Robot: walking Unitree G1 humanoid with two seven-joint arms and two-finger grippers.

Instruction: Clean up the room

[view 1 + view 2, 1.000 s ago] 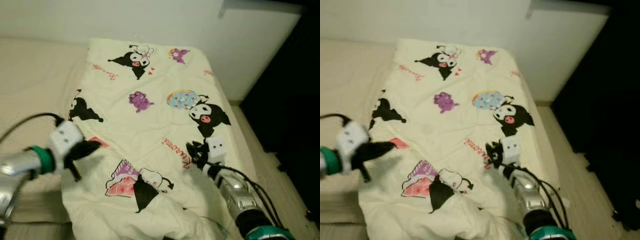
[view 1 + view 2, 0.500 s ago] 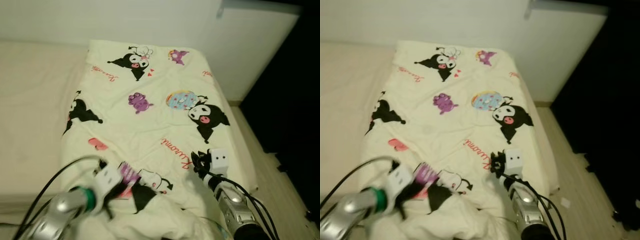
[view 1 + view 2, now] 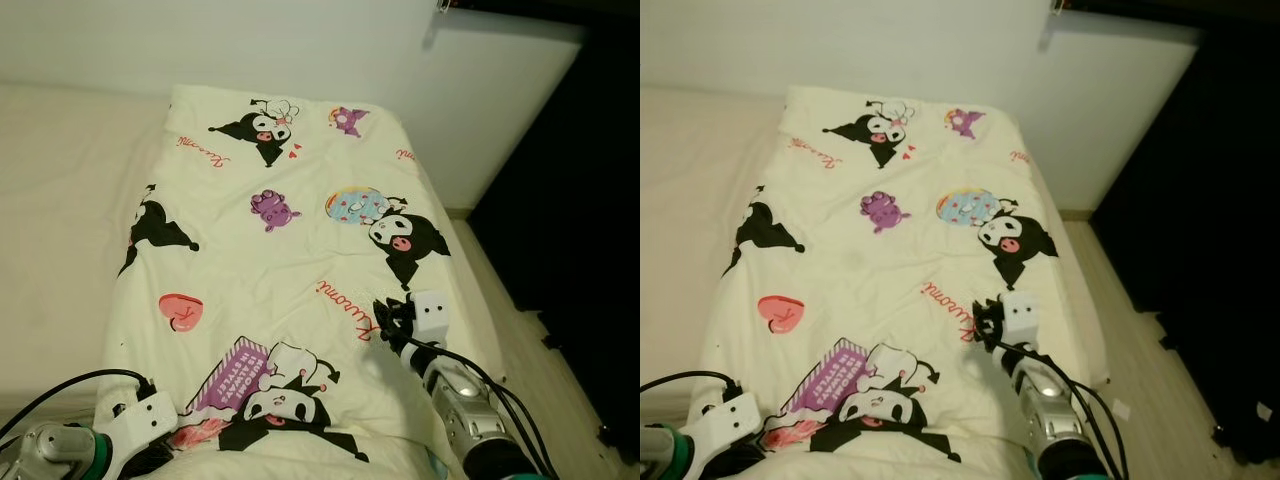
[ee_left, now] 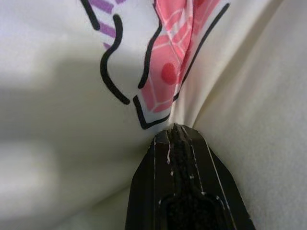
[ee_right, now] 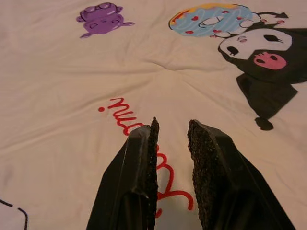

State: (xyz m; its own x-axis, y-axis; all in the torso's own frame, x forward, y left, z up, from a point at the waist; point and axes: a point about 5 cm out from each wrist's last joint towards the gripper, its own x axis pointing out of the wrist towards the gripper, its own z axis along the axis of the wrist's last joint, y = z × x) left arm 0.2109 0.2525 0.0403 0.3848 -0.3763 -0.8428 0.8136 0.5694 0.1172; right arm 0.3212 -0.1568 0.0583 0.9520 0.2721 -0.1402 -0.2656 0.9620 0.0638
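Note:
A cream blanket (image 3: 290,250) printed with black, pink and purple cartoon figures lies spread along the bed. Its near edge is held at the lower left by my left gripper (image 3: 165,452), shut on it. The left wrist view shows those fingertips (image 4: 175,132) pinching a fold of the fabric by a pink print. My right gripper (image 3: 386,318) hovers over the blanket's near right part, beside the red lettering (image 5: 120,112). Its fingers (image 5: 151,143) stand slightly open with nothing between them.
The beige mattress (image 3: 60,190) lies bare to the blanket's left. A white wall (image 3: 300,45) stands behind the bed. Light floor (image 3: 1130,330) runs along the bed's right side, with a small white scrap (image 3: 1121,408) on it and dark furniture (image 3: 1220,220) beyond.
My left gripper dropped from above the blanket's left side to its near edge and shut on it. The crumpled near end now lies flatter. The right gripper hardly moved.

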